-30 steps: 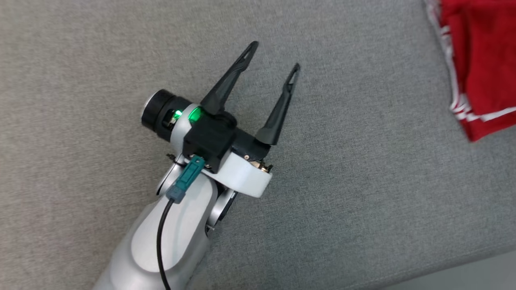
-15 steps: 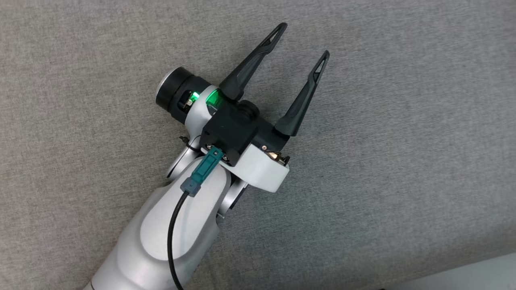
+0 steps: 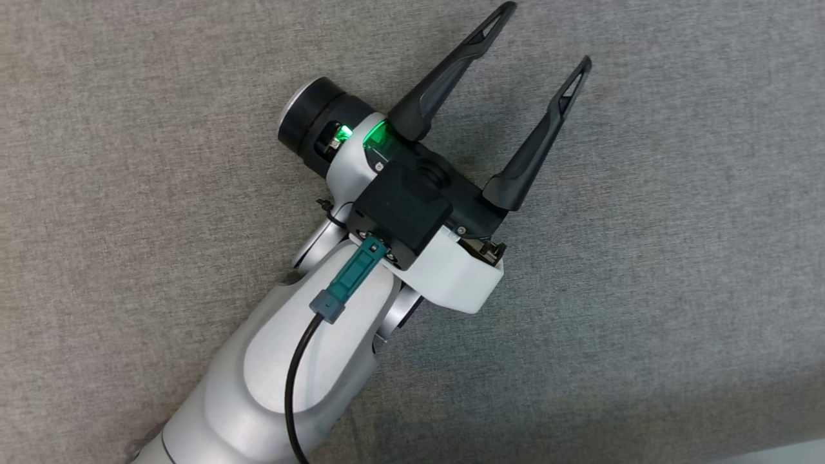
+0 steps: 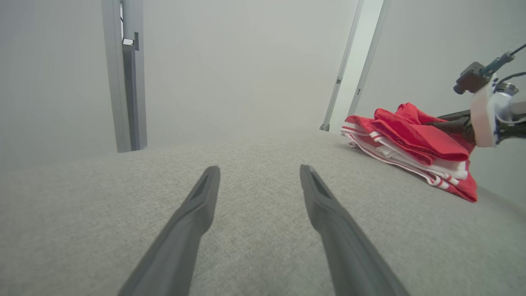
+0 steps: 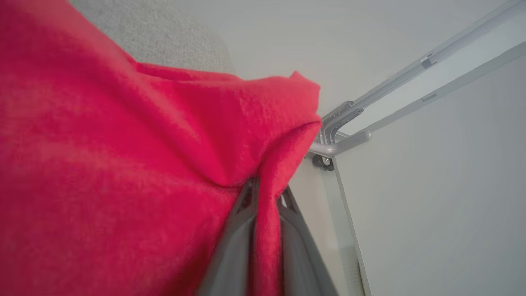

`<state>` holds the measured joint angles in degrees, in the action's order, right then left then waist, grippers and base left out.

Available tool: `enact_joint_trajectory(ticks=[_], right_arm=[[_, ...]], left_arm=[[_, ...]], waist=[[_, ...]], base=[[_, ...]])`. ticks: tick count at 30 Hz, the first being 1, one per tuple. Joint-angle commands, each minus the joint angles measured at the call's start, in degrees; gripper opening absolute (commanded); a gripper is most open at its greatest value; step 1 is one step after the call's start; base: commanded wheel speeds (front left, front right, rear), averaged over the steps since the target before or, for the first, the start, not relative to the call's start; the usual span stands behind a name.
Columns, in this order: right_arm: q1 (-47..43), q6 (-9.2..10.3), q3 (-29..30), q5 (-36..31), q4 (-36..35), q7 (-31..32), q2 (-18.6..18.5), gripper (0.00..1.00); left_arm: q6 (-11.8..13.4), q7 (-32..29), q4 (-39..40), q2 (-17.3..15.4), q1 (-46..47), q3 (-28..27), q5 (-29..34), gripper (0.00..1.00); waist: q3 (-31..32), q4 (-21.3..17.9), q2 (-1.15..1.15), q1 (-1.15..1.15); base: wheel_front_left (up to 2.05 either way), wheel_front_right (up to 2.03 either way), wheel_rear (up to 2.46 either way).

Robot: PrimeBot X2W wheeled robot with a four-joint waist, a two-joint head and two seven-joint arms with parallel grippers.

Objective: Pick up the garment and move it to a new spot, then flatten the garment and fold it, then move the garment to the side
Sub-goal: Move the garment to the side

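One shift: the head camera is swinging away from the red garment (image 4: pixel 415 144), lying near the edge of the grey cushion (image 3: pixel 677 258) with the right gripper (image 5: pixel 268 189) pinching a fold; the left gripper (image 3: pixel 544 33) is hanging wide open; the sideways move is probably ending

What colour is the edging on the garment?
The garment is red with white striped edging, clearest in the left wrist view.

Soft even light, faint shadows
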<state>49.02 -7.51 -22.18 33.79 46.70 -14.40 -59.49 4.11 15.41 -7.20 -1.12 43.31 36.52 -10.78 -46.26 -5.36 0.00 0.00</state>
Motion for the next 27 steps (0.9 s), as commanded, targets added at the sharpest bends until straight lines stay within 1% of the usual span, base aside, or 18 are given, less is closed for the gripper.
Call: enact_joint_trajectory(ticks=[1,5,8,12,16,21,24,27], right_arm=[[1.2,0.05,0.3,-0.4,1.0,-0.4,0.0,1.00],[4.1,0.05,0.4,-3.8,4.2,-0.8,0.8,1.00],[5.6,0.05,0.7,-5.6,5.1,-0.9,1.7,1.00],[6.4,0.05,1.4,-7.4,3.6,-0.9,3.1,1.00],[5.9,0.05,2.6,-8.2,-0.5,-0.9,5.0,1.00],[3.2,0.05,5.6,-8.8,-7.6,-0.8,9.6,1.00],[0.0,0.05,9.2,-8.5,-12.5,-0.8,13.7,1.00],[-5.0,0.05,12.9,-10.2,-17.9,-0.8,18.6,1.00]], left_arm=[[0.8,-0.6,-3.8,-3.3,-1.2,-1.0,-0.5,1.00],[1.3,-0.6,-3.8,-3.5,-1.5,-1.1,-0.9,1.00],[1.5,-0.6,-3.5,-3.3,-2.3,-1.1,-1.2,1.00],[1.6,-0.5,-2.7,-2.5,-3.2,-1.4,-1.5,1.00],[1.8,-0.4,-1.7,-2.0,-4.7,-2.5,-1.9,1.00],[2.2,-0.3,-0.8,-2.0,-9.0,-5.7,-2.7,1.00],[2.4,-0.3,-0.4,-1.9,-12.3,-8.6,-2.2,1.00],[2.5,-0.3,0.2,-1.9,-16.3,-11.9,-1.9,1.00]], waist=[[-0.2,0.3,0.00,0.00],[0.3,0.8,0.00,0.00],[1.5,0.9,0.00,0.00],[4.2,0.7,0.00,0.00],[8.5,0.4,0.00,0.00],[15.7,0.2,0.00,0.00],[20.1,0.4,0.00,0.00],[24.4,0.7,0.00,0.00]], base=[[0.00,0.00,0.00],[0.00,0.00,0.00],[0.00,0.00,0.00],[0.00,0.00,0.00],[0.00,0.00,0.00],[0.00,0.00,0.00],[0.00,0.00,0.00],[0.00,0.00,0.00]])
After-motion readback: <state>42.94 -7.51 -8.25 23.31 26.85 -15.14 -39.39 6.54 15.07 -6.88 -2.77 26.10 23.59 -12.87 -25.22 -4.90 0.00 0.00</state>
